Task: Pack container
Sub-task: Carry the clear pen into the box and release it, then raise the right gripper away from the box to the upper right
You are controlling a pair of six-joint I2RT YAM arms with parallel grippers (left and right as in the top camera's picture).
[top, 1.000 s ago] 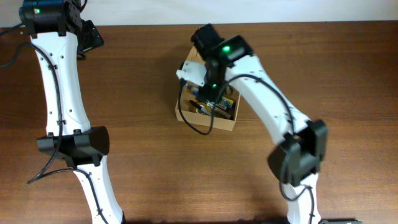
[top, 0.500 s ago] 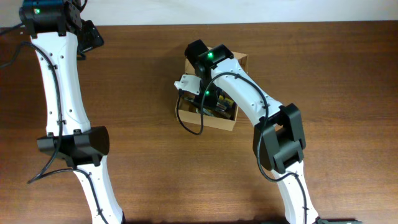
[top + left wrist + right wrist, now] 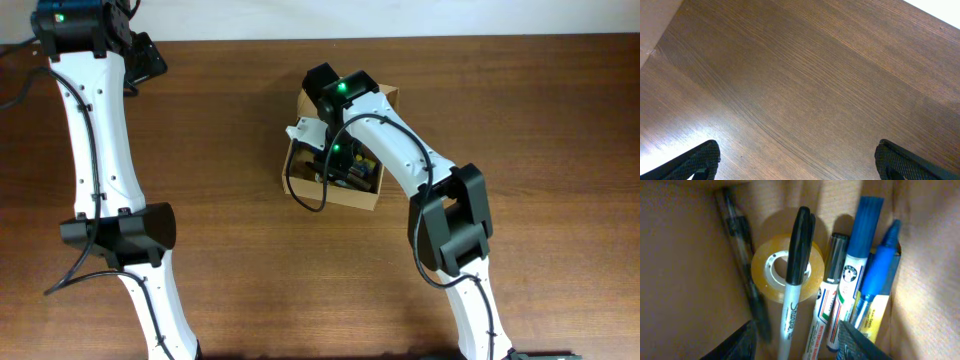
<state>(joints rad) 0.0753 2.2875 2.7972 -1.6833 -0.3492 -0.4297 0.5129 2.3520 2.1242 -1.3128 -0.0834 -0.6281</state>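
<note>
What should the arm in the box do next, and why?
Probably lift the right gripper straight up out of the cardboard box: its fingers stand apart, and the black Sharpie already lies inside on the tape roll.

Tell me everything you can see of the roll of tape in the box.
The roll of tape is yellowish and looks translucent, wound on a white core with an open centre. It sits inside the cardboard container, its round face toward the right wrist camera. A black Sharpie marker lies across it, covering part of the hole. A dark pen flanks one side, a white-barrelled marker the other.
</note>
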